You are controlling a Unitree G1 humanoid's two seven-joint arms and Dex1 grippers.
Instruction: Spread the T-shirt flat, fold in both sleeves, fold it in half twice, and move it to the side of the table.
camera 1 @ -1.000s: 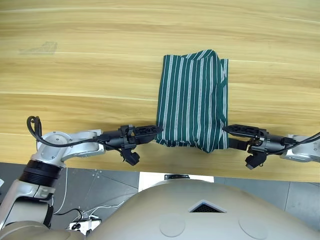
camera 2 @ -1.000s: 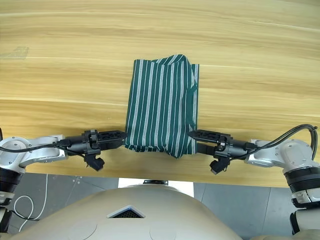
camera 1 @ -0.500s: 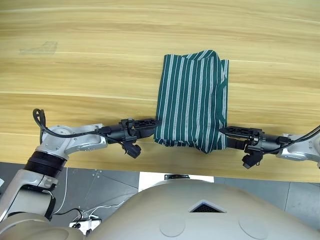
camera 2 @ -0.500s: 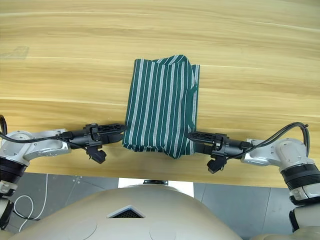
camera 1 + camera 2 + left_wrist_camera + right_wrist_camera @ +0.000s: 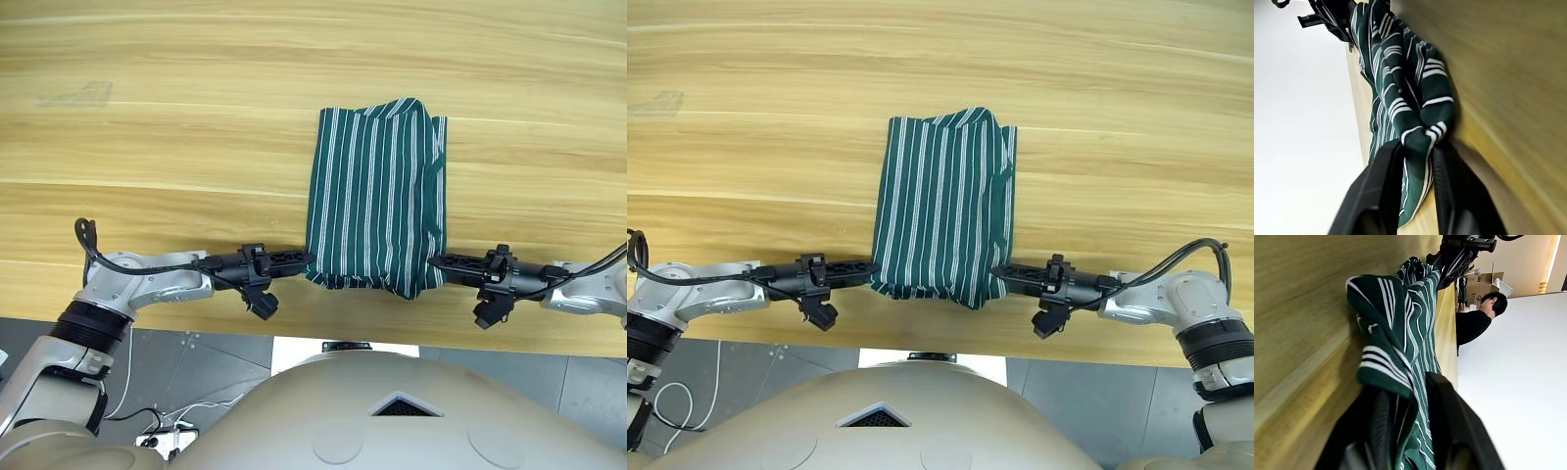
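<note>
The T-shirt, green with white stripes, lies on the wooden surface as a compact upright rectangle. It sits roughly in the middle from side to side, with its near edge close to the surface's near border. No sleeve sticks out at either side, so the spreading and both sleeve folds appear done. The wrist views show several stacked layers of cloth at the near corners. This suggests at least one half fold is already in, though the pictures do not settle how many.

The left gripper sits at the near left corner of the cloth and the right gripper at the near right corner. In each wrist view the two black fingers are clamped on a bunched corner of striped fabric, so both grippers are grasping the garment. Those corners look slightly gathered, and the near hem runs a little uneven between them.

Judging from this grip, the step in hand is probably a small adjustment of the near corners, low over the surface. After that, what remains is moving the bundle to the side of the surface; it is not there yet.
</note>
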